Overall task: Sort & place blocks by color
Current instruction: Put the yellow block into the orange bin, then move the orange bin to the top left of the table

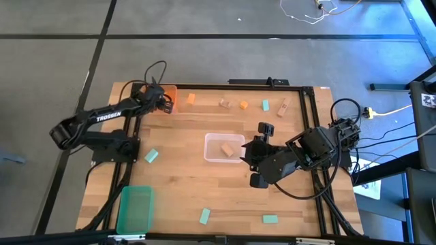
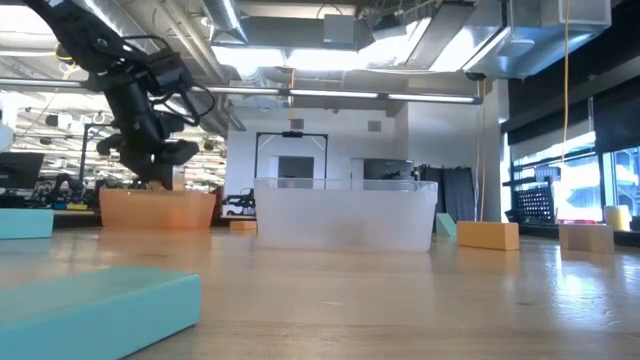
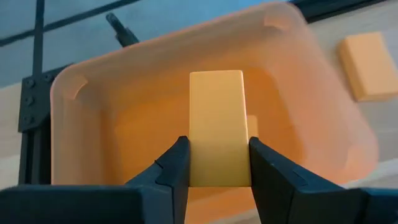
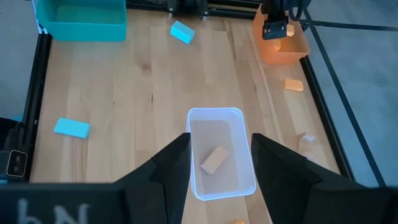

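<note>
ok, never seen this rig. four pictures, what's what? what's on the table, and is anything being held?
Two dark robot arms work at a wooden table. One picture looks straight down, one looks level across the tabletop, and one comes from each arm's wrist.

On the table: an orange bin, a green bin, a clear bin with one tan block in it, and small orange, green and tan blocks scattered about.

The left gripper is over the orange bin, shut on an orange block; another orange block lies on the table beside that bin. The right gripper is over the clear bin, open and empty.
</note>
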Tool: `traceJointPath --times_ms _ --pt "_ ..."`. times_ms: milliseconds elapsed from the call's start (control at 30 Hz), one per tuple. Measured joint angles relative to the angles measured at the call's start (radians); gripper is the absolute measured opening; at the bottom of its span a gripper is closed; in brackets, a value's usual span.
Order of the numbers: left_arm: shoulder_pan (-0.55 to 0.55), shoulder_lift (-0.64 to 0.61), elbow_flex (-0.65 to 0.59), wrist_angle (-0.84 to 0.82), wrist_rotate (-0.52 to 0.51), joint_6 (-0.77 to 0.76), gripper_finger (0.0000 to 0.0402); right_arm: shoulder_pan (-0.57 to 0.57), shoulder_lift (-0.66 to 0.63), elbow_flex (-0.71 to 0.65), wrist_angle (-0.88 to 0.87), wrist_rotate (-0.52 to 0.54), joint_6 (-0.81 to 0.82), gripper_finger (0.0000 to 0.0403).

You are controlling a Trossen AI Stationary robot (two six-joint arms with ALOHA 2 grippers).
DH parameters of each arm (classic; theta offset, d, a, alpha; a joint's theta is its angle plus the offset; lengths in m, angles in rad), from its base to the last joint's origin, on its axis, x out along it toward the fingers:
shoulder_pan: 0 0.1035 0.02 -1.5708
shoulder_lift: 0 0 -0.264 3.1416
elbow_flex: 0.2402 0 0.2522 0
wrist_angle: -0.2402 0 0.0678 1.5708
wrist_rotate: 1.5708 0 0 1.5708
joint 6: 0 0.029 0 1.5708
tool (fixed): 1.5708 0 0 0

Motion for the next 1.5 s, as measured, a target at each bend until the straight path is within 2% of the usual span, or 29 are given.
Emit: traceJointPath --times_ms 167,367,433,500,567,667,867,967,1100,1267,1333,1500 --pt "0.004 0.035 0.000 0.001 0.000 0.000 0.0167 0.000 0.000 0.000 0.000 0.000 0.001 0.0168" --pt "-0.002 0.037 0.000 0.000 0.013 0.002 0.0176 0.000 0.000 0.000 0.000 0.000 0.005 0.0168" --pt "-0.015 0.019 0.000 -0.002 0.063 0.026 0.0177 0.000 0.000 0.000 0.000 0.000 0.005 0.0168" --pt "-0.039 -0.013 0.000 -0.024 0.156 0.049 0.0178 0.000 0.000 0.000 0.000 0.000 0.006 0.0168" --pt "-0.074 -0.049 0.001 -0.077 0.244 0.046 0.0178 0.000 0.000 0.000 0.000 0.000 0.016 0.0168" --pt "-0.154 -0.095 0.002 -0.198 0.305 0.012 0.0177 0.000 0.000 0.000 0.000 0.000 0.030 0.0168" --pt "-0.350 -0.192 0.002 -0.543 0.315 -0.206 0.0173 -0.001 0.000 0.000 0.001 0.002 0.031 0.0168" --pt "-0.457 -0.231 0.001 -0.662 0.310 -0.301 0.0173 -0.002 0.000 0.000 0.008 0.007 0.032 0.0168" --pt "-0.565 -0.280 0.001 -0.681 0.199 -0.334 0.0173 -0.002 0.000 0.000 0.010 0.051 0.062 0.0168" --pt "-0.603 -0.320 0.001 -0.675 0.171 -0.337 0.0172 -0.003 0.000 0.000 0.010 0.078 0.108 0.0168" --pt "-0.619 -0.337 0.001 -0.658 0.190 -0.304 0.0172 -0.003 0.000 0.000 0.010 0.078 0.121 0.0168" --pt "-0.717 -0.392 0.001 -0.565 0.321 -0.220 0.0172 -0.003 0.000 0.000 0.010 0.079 0.160 0.0168"
